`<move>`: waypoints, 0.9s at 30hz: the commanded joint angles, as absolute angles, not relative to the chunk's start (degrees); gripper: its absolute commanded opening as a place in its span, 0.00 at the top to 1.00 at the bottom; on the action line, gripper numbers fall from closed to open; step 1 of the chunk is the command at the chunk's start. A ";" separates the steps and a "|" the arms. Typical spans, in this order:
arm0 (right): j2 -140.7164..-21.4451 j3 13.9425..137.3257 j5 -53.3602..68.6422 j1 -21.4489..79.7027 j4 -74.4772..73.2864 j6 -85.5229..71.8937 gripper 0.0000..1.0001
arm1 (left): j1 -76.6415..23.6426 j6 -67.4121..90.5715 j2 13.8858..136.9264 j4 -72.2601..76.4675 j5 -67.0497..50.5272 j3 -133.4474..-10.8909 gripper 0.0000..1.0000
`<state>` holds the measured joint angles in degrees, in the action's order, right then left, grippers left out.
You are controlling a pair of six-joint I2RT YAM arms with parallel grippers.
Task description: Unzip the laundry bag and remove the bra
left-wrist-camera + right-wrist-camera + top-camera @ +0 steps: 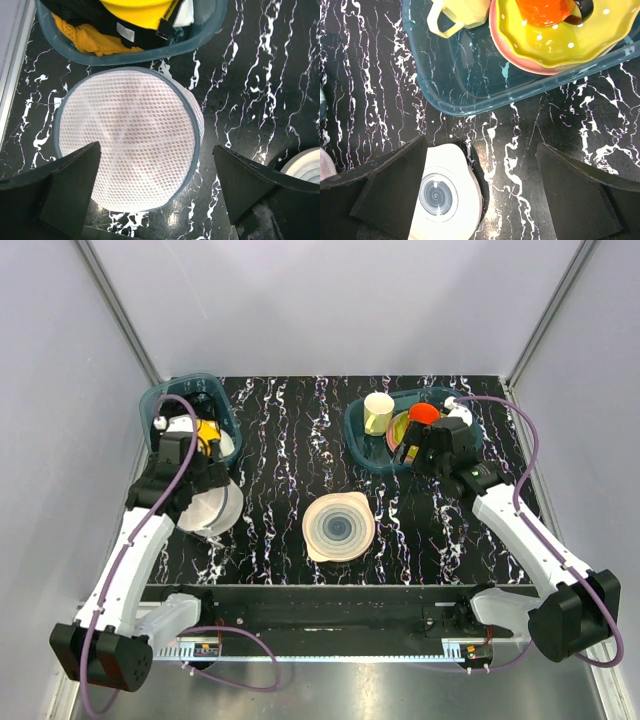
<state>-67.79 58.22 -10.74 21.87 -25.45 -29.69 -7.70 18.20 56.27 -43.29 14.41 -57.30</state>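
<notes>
Bordering the laundry bag: teal clothes bin; ringed plate nearby.

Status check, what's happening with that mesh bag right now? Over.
Left gripper open, above laundry bag. Right gripper open, empty. Bag looks zipped; bra unseen. Teal bin beside it.

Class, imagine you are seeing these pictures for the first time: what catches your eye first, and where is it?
The white mesh bag stands out on the black marbled table, at the left under the open left hand, beside a teal tub of yellow clothes. At the right, another tub holds a yellow dotted plate and an orange cup; a ringed plate lies mid-table.
</notes>
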 commanded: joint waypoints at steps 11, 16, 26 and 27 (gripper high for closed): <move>-66.36 57.22 -7.65 22.32 -21.54 -30.76 0.00 | -19.69 26.89 67.84 -41.92 28.56 -57.30 0.17; -66.27 57.04 -7.21 22.32 -21.18 -30.76 0.00 | -21.00 27.51 69.78 -42.01 30.93 -58.27 0.60; -66.53 57.48 -6.68 22.32 -20.39 -30.67 0.00 | -22.41 26.80 68.12 -42.89 22.86 -65.29 1.00; -66.62 57.65 -6.59 22.32 -20.22 -30.67 0.00 | -23.11 27.24 68.29 -43.15 22.07 -67.04 1.00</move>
<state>-67.59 56.93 -7.33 21.87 -23.27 -30.33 -21.63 26.68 70.08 -44.18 25.82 -60.51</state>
